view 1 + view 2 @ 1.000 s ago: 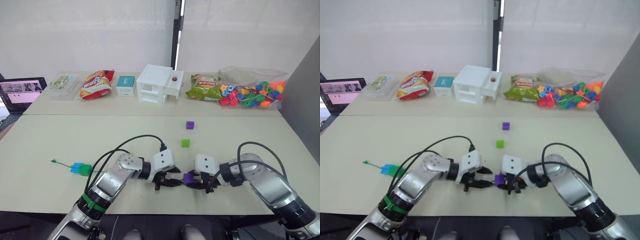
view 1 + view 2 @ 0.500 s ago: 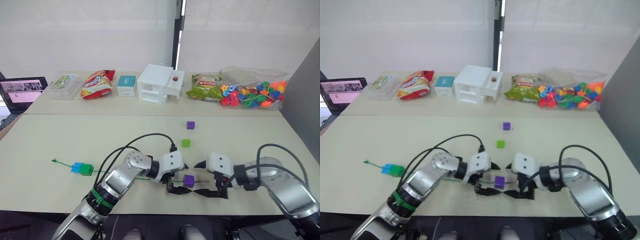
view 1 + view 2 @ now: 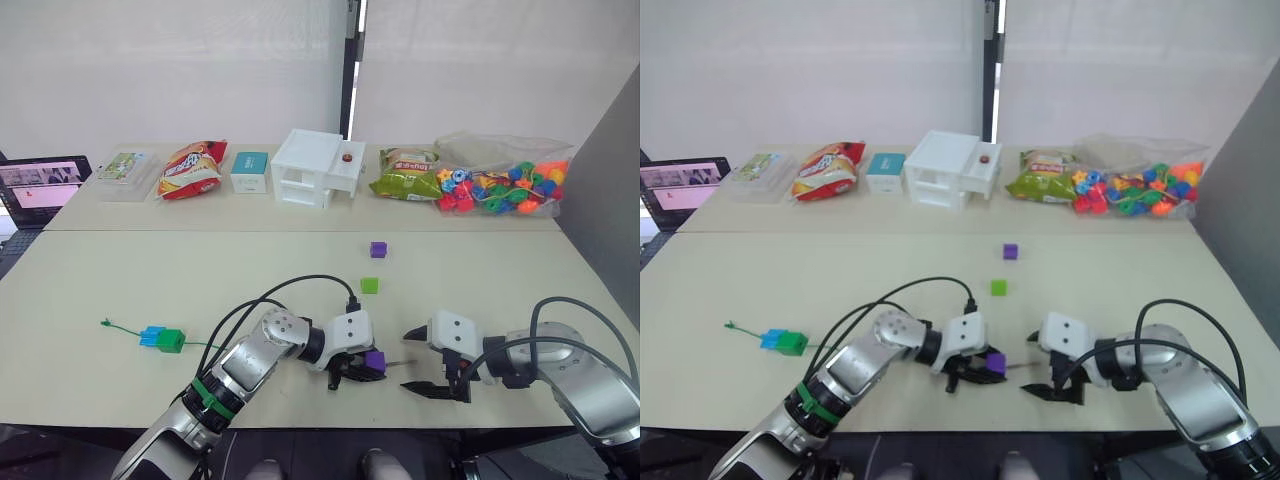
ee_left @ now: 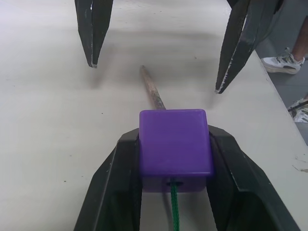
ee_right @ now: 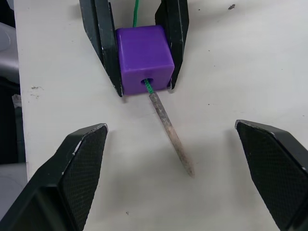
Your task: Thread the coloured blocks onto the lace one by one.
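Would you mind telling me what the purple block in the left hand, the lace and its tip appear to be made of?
The purple block looks like smooth moulded plastic, with rounded edges and a soft sheen. The lace looks like braided green cord, judging by its fine twisted texture. Its tip is a stiff, dull grey-brown pin, possibly metal, though the finish leaves that open.

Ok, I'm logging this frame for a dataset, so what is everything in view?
Tables: two, beige.
Purple blocks: two; one in the left pincer with the lace through it, one loose farther back.
Light green block: one, loose, mid-table.
Blue and dark green blocks: two, threaded at the left.
Lace: one, green, grey tip past the block.
Far edge: laptop, snack bags, white drawer box, bead bag.
Left pincer: shut on the block.
Right pincer: open, beyond the tip.
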